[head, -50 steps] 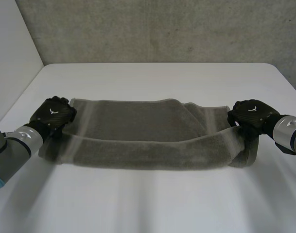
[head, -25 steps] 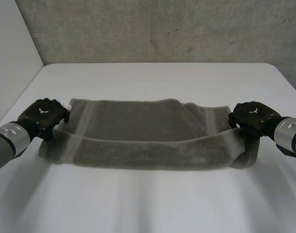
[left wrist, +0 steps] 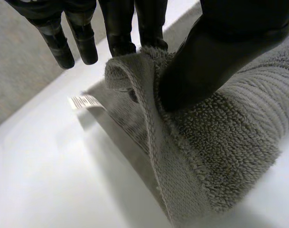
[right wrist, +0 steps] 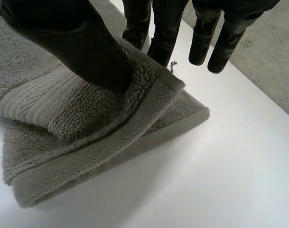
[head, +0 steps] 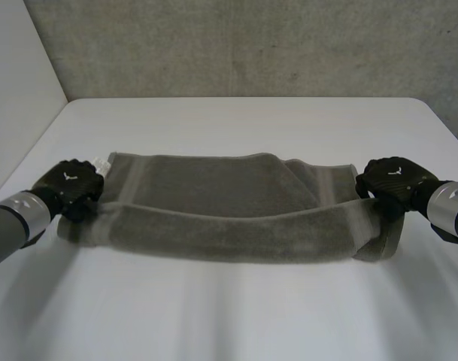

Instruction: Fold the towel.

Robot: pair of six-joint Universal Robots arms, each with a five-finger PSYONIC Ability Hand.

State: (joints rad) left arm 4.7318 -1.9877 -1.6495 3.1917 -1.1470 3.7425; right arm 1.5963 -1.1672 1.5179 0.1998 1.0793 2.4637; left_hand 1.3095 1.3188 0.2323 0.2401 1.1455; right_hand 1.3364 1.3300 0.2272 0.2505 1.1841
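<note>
- Between our left hand (head: pixel 71 184) and our right hand (head: pixel 394 178), the grey, oblong terry towel (head: pixel 229 218) stretches across the white table (head: pixel 236 323). Its far half lies flat, and its near long edge hangs lifted from hand to hand in a shallow sag.
- Our left hand is clamped on one end of that lifted edge. In the left wrist view the thumb presses the pile against the fingers (left wrist: pixel 118 28) behind the cloth, while other fingers stand straight past the corner.
- Our right hand is clamped on the other end in the same way, with the thumb on top and the cloth pinched against the fingers (right wrist: pixel 163 28) beneath it.
- We judge the step in hand to be carrying the lifted edge away from us onto the far edge, which halves the towel lengthwise.
- To do it well, we should move both hands at one pace and one height, so the lifted edge travels parallel to the far one.
- We should spread the hands enough to take out the sag, yet not so taut that the flat half drags along under our palms.
- We should lay corner on corner beneath each hand before loosening either pinch. The end by our right hand looks bunched and may need smoothing.
- We count one towel, one small white label (left wrist: pixel 85 101) just beyond our left fingertips, one table and two hands.
</note>
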